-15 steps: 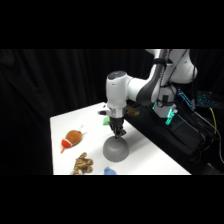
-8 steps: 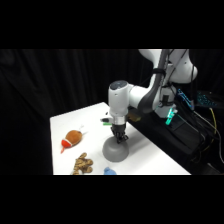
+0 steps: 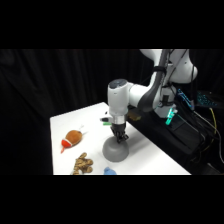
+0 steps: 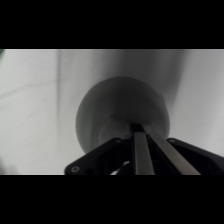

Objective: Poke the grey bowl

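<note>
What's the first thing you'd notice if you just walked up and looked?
The big white robot arm reaching down from the upper right, its gripper right at the top of the grey bowl near the table's front edge. To the bowl's left lies an orange-brown plush toy.

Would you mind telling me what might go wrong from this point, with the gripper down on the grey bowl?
1. The gripper is right at the top of the grey bowl, which sits dome-up; pressing off-centre might make it slide across the table.
2. A slide toward the near edge could knock the small blue object or the brown toy off.
3. Pushing harder against the bowl could overload the fingers, which look shut together.
</note>
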